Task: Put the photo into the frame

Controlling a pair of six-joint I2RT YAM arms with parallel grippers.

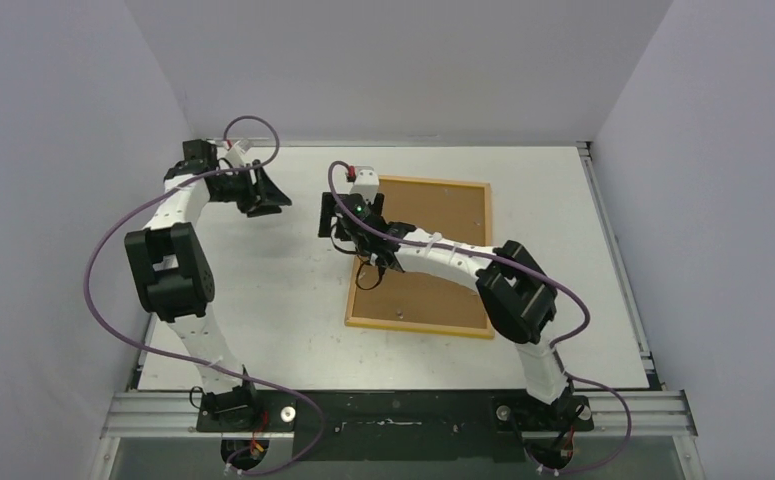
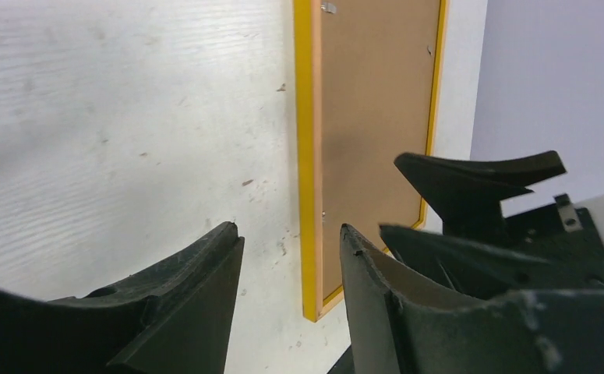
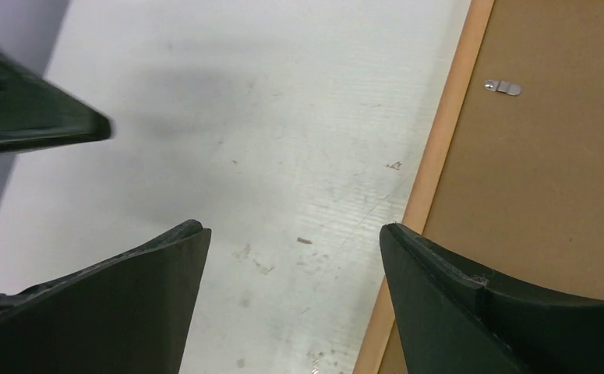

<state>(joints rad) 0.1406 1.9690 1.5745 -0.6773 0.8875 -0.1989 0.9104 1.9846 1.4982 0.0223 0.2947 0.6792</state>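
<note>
The frame (image 1: 418, 326) lies face down at the middle right of the table, its pale wood back up and a brown backing panel (image 1: 433, 215) set in it. In the left wrist view the frame's (image 2: 307, 156) yellow side shows. The photo is out of view. My left gripper (image 1: 268, 195) hovers over bare table at the back left, open and empty (image 2: 288, 227). By the frame's (image 3: 439, 140) far left edge, my right gripper (image 1: 338, 222) is open with only table between its fingers (image 3: 291, 227).
A small metal clip (image 3: 503, 86) sits on the backing panel (image 3: 548, 171) near the frame's edge. White walls close the table at the back and both sides. The right gripper's fingers (image 2: 470, 179) show to the right in the left wrist view.
</note>
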